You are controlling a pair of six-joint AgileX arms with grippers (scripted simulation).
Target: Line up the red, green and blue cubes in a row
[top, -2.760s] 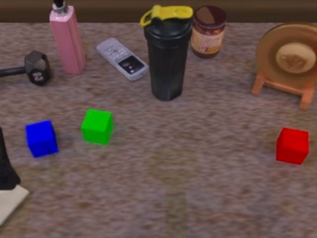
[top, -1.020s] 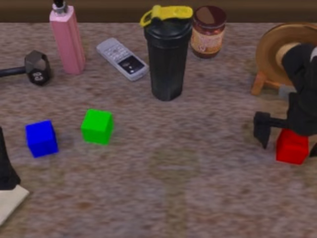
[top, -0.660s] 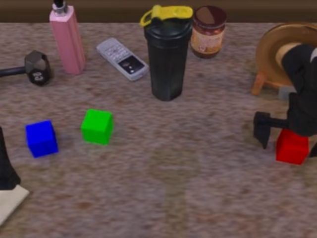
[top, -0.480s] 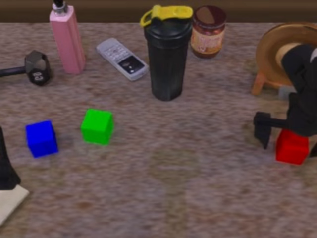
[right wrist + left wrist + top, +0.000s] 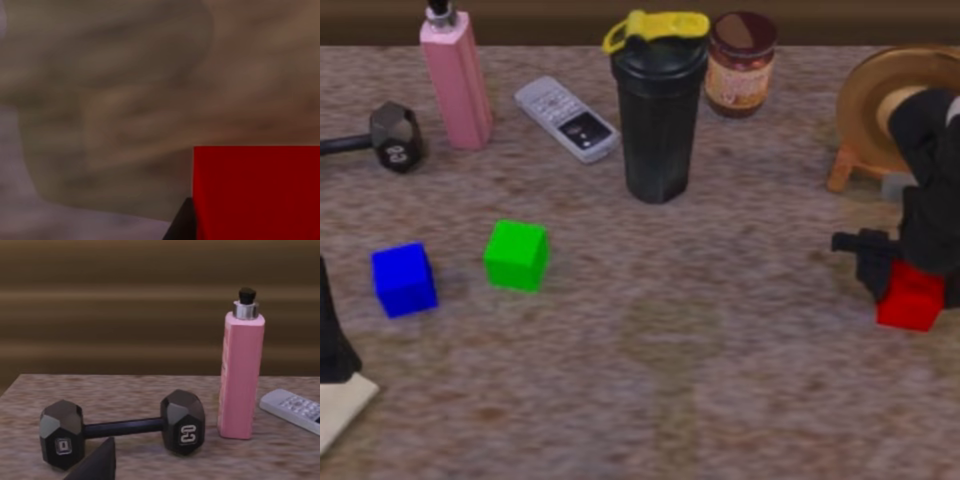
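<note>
- My right gripper (image 5: 910,275) pinches the red cube (image 5: 910,297) at the right edge.
- Black shaker bottle (image 5: 657,110) stays lidded, contents hidden.
- Can't tell the left gripper's (image 5: 332,345) state.

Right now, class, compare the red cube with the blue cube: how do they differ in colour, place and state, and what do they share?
1. The red cube is bright red; the blue cube is bright blue.
2. The red cube sits at the table's right, the blue cube at its left, beside the green cube.
3. The right gripper has its jaws closed against the red cube; the blue cube stands free, with the left gripper parked nearby.
Both are plain cubes of equal size.
</note>
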